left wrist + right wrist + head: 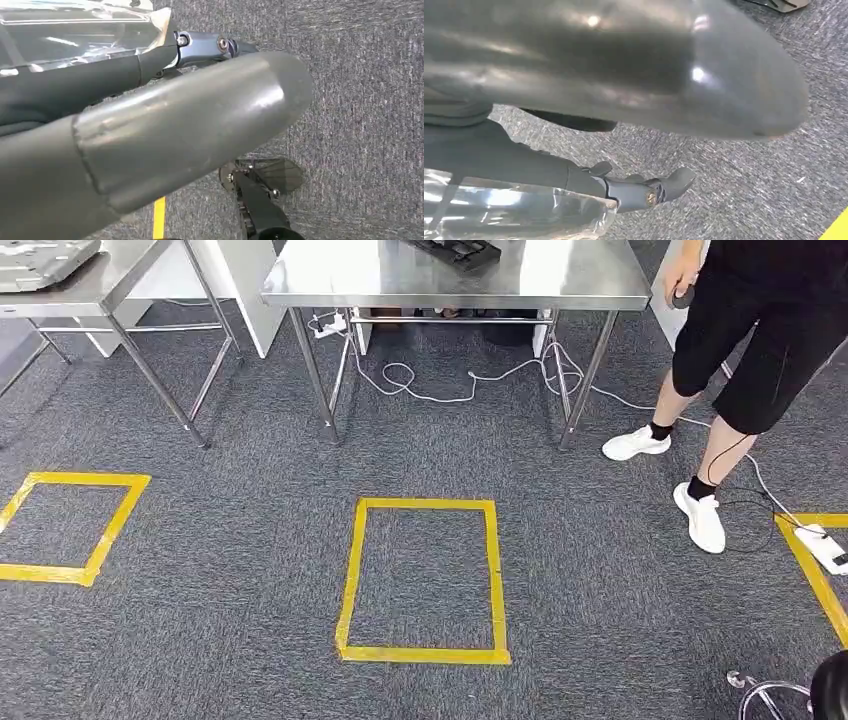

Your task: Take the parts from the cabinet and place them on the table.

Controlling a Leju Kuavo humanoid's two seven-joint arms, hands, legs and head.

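— Head view first: what is edging the open floor?

— Grey carpet (230, 620) is lying open in the foreground. A yellow taped rectangle (352, 570) is sitting in the middle of it, with a second taped outline (120, 515) lying off to the left and a third strip of tape (815, 575) running in at the right edge. The steel table (560, 285) is standing beyond the middle rectangle, its legs framing a loose run of white cables (440, 390).

— Anything crowding the right side?

— A person (770, 340) in black shorts and white shoes is standing just beside the table's right corner. A white power strip (825, 548) is lying by the tape there, and a stool base (765, 695) is poking in at the lower right corner. A second steel table (90, 285) is standing at the far left.

— And the hands?

— The left hand (175, 135) is hanging over the carpet, its thick grey thumb sticking out, its dark fingers (100, 82) partly wrapped in clear plastic. The right hand (624, 100) is mirroring that, its fingers (524, 170) partly wrapped in the same kind of clear plastic.

— Are they clamping it?

— No; the plastic is only a wrapping on the hands, and both hands are open.
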